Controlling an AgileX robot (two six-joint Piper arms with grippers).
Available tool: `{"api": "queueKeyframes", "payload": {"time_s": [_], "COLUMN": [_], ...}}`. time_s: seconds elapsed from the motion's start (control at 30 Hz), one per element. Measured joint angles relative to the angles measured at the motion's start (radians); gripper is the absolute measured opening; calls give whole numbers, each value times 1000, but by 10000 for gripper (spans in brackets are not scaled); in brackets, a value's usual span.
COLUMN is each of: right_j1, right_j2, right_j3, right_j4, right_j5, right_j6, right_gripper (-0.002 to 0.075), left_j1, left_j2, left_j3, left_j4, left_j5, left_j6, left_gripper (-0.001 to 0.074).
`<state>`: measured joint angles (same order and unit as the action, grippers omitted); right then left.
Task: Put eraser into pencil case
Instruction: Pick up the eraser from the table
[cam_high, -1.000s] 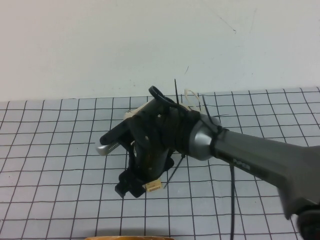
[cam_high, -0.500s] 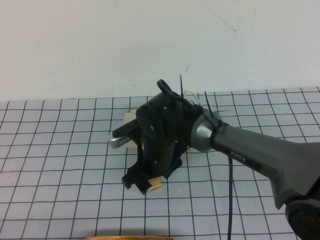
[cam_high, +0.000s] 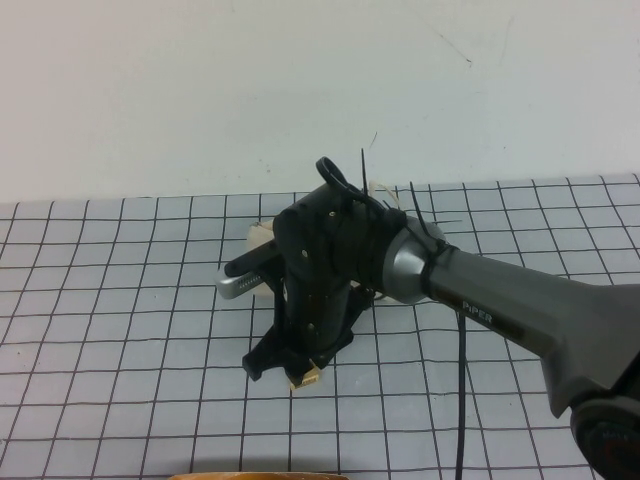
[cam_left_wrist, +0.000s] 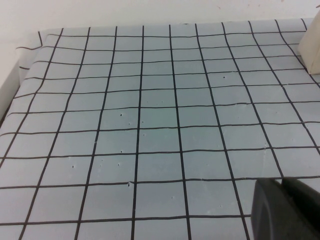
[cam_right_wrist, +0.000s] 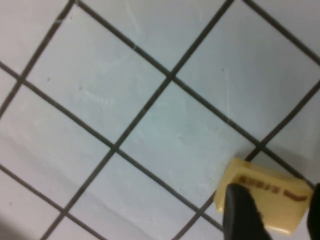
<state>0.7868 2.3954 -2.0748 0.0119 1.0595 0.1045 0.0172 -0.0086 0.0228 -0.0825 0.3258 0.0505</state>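
So far only the reaching part looks done: the right gripper (cam_high: 297, 372) is down at the gridded table (cam_high: 120, 330), around the middle of the surface, with its fingers set either side of the eraser (cam_high: 305, 377). From the right wrist camera, the small tan eraser (cam_right_wrist: 265, 201) lies flat on the mat with one dark finger (cam_right_wrist: 242, 212) right against its near side and a second at the frame edge, so the jaws stand narrow around it; whether they already pinch it I cannot tell. The pencil case (cam_high: 262, 240) shows only as a cream sliver behind the arm, toward the far edge; its opening is hidden. The left gripper (cam_left_wrist: 285, 210) shows only as a dark corner hanging over bare mat, with its fingers closed. By my reading, the grasp, lift, carry and drop into the pouch all remain
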Motion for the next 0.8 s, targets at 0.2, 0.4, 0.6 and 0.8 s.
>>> {"api": "queueKeyframes", "payload": {"time_s": [0.2,0.4,0.6,0.8], "right_j1": [0,0,0,0], "right_j2": [8,19,19,19], "right_j3": [-2,-2,-2,-2], "right_j4": [5,31,31,31], "right_j5": [19,19,19,17], "right_j6": [-2,-3,-3,-13], "right_gripper": [398,463,463,299], "left_j1": [0,0,0,0], "left_j2": [0,0,0,0], "left_j3": [0,0,0,0], "left_j4": [0,0,0,0], "left_j5": [0,0,0,0], "left_j6": [0,0,0,0], "left_gripper": [-1,-1,-2,-2]}}
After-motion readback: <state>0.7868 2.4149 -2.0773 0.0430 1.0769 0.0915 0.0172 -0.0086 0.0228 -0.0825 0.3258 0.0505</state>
